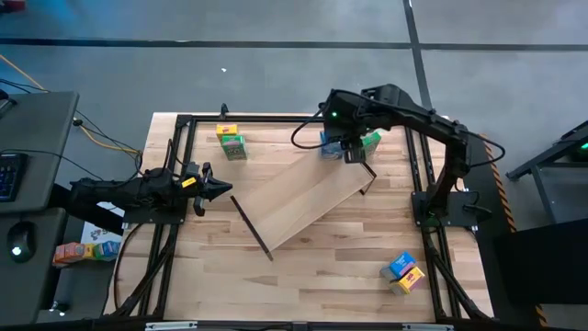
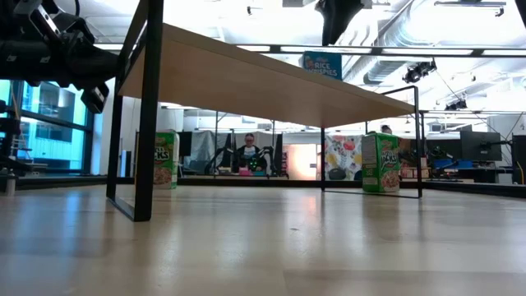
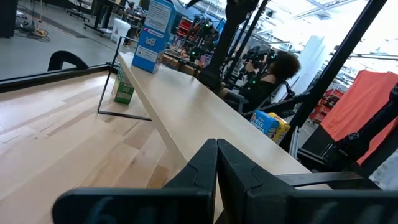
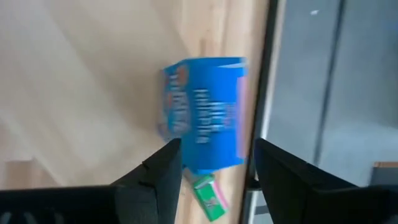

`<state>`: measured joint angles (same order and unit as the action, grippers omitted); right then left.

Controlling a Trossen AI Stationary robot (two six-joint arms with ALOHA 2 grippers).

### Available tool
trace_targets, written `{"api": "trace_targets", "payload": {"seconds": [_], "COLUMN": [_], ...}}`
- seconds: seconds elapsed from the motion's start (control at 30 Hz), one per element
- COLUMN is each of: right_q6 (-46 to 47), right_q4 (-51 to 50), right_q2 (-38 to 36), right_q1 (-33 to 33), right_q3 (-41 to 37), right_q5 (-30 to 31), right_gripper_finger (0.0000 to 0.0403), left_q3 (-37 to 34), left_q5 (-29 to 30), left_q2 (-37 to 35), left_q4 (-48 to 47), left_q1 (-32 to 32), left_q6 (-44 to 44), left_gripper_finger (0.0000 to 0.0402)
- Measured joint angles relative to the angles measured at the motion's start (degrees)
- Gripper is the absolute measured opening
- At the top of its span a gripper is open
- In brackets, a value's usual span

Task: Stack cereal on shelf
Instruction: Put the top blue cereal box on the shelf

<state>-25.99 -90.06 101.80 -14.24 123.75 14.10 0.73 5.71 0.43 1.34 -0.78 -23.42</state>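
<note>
The shelf (image 1: pixel 308 202), a pale board on black brackets, stands slantwise on the table. One blue cereal box (image 1: pixel 331 142) stands upright on the shelf's far right end; it also shows in the low view (image 2: pixel 321 64) and the left wrist view (image 3: pixel 153 34). My right gripper (image 4: pixel 217 165) is open just above this box, one finger to each side, apart from it. A green box (image 1: pixel 371 141) stands on the table beside that end. My left gripper (image 1: pixel 219 188) is shut and empty, near the shelf's left end.
A yellow box (image 1: pixel 227 131) and a green box (image 1: pixel 235 148) stand at the far left of the table. A blue box (image 1: pixel 401 265) and a yellow box (image 1: pixel 412 278) lie at the near right. A person (image 2: pixel 249 152) sits in the room beyond the table.
</note>
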Motion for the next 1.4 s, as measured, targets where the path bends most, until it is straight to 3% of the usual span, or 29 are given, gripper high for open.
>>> {"api": "trace_targets", "payload": {"seconds": [0.17,0.4,0.5,0.6,0.7,0.8,0.97,1.17,1.4], "right_q6": [2.0,18.2,22.8,27.4,32.8,38.0,45.7,48.1,45.6], "right_q4": [0.1,0.3,0.2,0.9,8.1,21.9,42.1,53.8,54.7], "right_q2": [-0.2,-3.7,-8.4,-14.9,-22.9,-30.3,-36.8,-37.0,-36.2], "right_q1": [0.0,-0.3,0.7,1.4,2.2,2.6,2.6,2.3,-1.7], "right_q3": [6.2,8.1,1.7,-9.8,-24.1,-37.7,-54.1,-63.0,-64.8], "right_q5": [1.4,-10.7,-11.1,-11.1,-11.4,-13.3,-14.4,-10.9,-8.8], "right_gripper_finger": [0.0172,0.0130,0.0078,0.0016,0.0017,0.0013,0.0005,0.0001,0.0000], "left_q3": [0.0,0.0,0.0,0.0,0.0,0.0,0.0,0.0,0.0], "left_q5": [0.0,0.0,0.0,0.0,0.0,0.0,0.0,0.0,0.0], "left_q2": [0.0,0.0,0.0,0.0,0.0,0.0,0.0,0.0,0.0], "left_q4": [0.0,0.0,0.0,0.0,0.0,0.0,0.0,0.0,0.0], "left_q1": [0.0,0.0,0.0,0.0,0.0,0.0,0.0,0.0,0.0], "left_q6": [0.0,0.0,0.0,0.0,0.0,0.0,0.0,0.0,0.0], "left_gripper_finger": [0.0003,0.0003,0.0003,0.0003,0.0003,0.0003,0.0003,0.0003,0.0003]}}
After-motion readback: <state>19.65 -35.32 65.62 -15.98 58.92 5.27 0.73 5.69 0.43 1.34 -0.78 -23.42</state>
